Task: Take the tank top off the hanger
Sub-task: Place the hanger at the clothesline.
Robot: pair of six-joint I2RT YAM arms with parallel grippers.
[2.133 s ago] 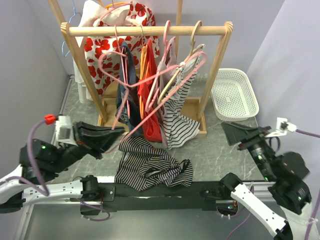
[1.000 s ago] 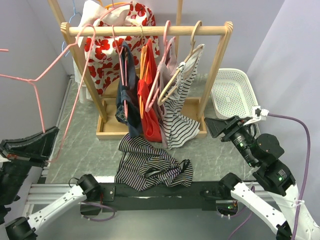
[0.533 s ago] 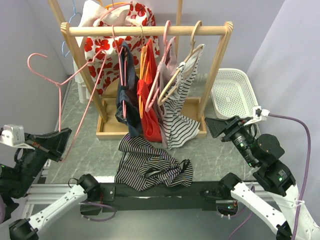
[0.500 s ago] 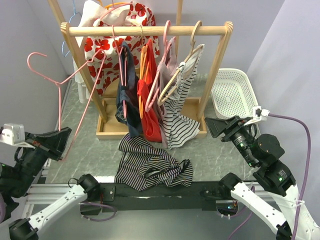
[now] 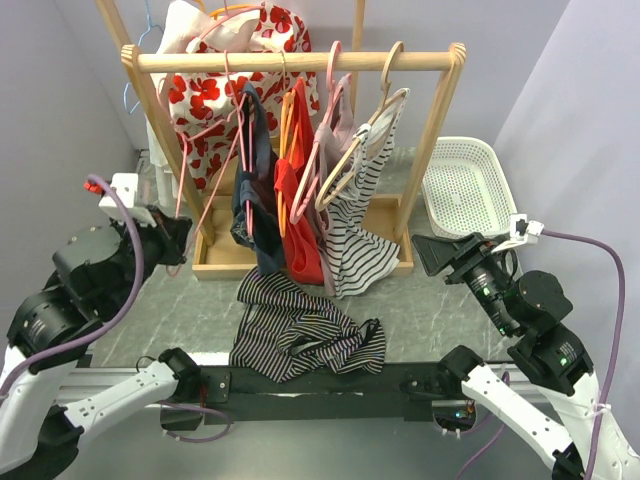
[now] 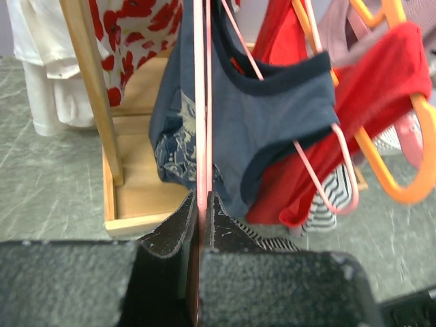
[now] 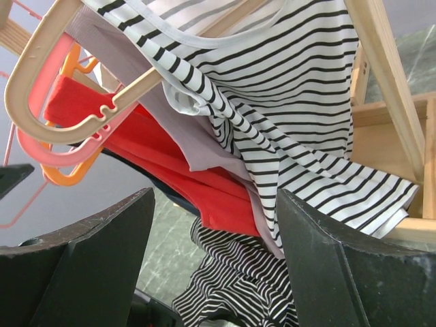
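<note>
Hanger [image 6: 200, 102] — pink wire, pinched in left tool [image 6: 201, 201]; right tool [image 7: 214, 204] gapes empty.

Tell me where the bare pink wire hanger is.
The hanger is on the left side, pinched in the left end effector; the left wrist view shows it upright in front of the navy top on the rack.

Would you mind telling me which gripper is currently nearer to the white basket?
Right. The right gripper sits open just in front of the white basket. The left gripper, shut on the pink hanger, is far off at the opposite, left end of the wooden rack.
</note>
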